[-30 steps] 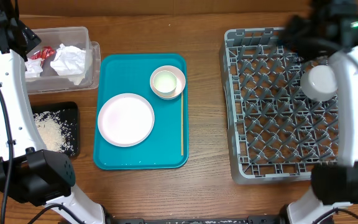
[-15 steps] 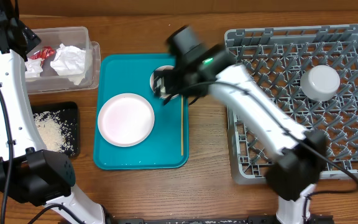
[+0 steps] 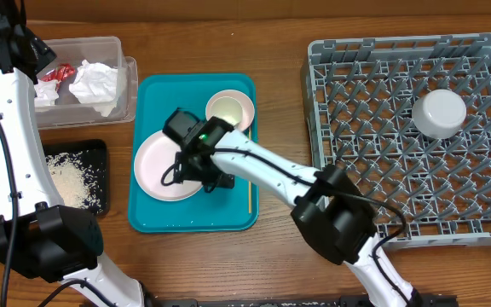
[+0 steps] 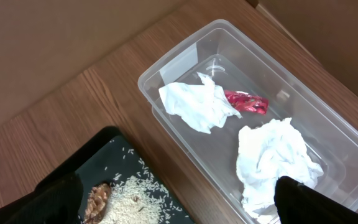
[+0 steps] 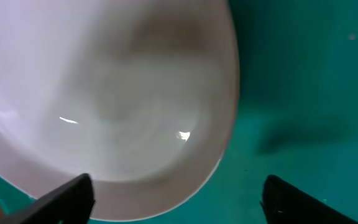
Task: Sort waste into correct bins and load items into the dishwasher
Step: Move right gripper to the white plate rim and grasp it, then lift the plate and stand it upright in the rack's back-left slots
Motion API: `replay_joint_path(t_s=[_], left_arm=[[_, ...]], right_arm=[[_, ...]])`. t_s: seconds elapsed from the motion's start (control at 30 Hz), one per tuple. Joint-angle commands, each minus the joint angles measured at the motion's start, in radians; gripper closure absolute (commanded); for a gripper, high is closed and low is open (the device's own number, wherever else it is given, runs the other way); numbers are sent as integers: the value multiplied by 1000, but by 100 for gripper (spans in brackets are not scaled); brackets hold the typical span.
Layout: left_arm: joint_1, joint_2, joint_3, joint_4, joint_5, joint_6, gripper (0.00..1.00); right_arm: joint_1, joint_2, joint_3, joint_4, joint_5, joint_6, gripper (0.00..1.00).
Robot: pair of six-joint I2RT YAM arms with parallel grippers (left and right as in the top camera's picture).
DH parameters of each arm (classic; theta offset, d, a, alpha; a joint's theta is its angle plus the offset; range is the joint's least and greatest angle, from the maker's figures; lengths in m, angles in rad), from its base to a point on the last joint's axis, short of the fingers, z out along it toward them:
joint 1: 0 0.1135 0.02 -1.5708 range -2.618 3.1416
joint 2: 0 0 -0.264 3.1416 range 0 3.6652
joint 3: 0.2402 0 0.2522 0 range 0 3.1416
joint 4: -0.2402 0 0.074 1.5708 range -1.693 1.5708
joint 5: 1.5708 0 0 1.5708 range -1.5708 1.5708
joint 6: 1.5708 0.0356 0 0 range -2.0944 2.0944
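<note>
The pale pink plate (image 3: 156,166) lies on the teal tray (image 3: 228,215), with a whitish bowl (image 3: 230,111) behind it. A second bowl (image 3: 438,113) sits upside down in the grey dish rack (image 3: 382,188). My right gripper (image 3: 201,175) is open and low over the plate's right edge. In the right wrist view its fingers (image 5: 179,196) straddle the plate's rim (image 5: 104,93). My left gripper (image 4: 179,198) is open and empty above the clear tub (image 4: 166,68) and the black tray (image 4: 104,143). I see a pale green cup in the bowl behind the plate.
The clear tub (image 3: 128,85) holds two crumpled napkins (image 3: 94,83) and a red wrapper (image 3: 56,74). The black tray (image 3: 101,153) holds rice (image 3: 68,179) and a brown bit (image 4: 98,196). A thin wooden stick (image 3: 249,170) lies along the teal tray's right side.
My right arm has swung from over the dish rack across to the teal tray and come down over the plate's right edge. The left arm has not moved.
</note>
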Motion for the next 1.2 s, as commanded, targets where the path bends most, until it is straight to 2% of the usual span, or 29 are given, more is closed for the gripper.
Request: replay_joint_path(t_s=[0.0,0.2,0.23,0.27,0.37,0.43,0.53,0.57,0.8,0.97,1.17], left_arm=[[-5,0,5,1,-3,-14,0],[-5,0,5,1,-3,-14,0],[-5,0,5,1,-3,-14,0],[-5,0,5,1,-3,-14,0],[-5,0,5,1,-3,-14,0],[-5,0,5,1,-3,-14,0],[-5,0,5,1,-3,-14,0],[-5,0,5,1,-3,-14,0],[-5,0,5,1,-3,-14,0],[-5,0,5,1,-3,-14,0],[-5,0,5,1,-3,-14,0]], right_arm=[[-11,14,-4,3,51,51,25],[-11,17,-53,39,51,68,35],[-11,17,-55,38,54,77,45],[-11,17,-55,37,54,76,51],[-11,17,-55,34,54,76,58],[-12,17,-55,30,53,76,67],[-13,17,-37,12,49,76,92],[-14,17,-22,-4,49,76,95],[-53,-26,175,-196,50,9,96],[-130,-99,319,-338,76,-166,96],[-315,-203,493,-528,289,-340,96]])
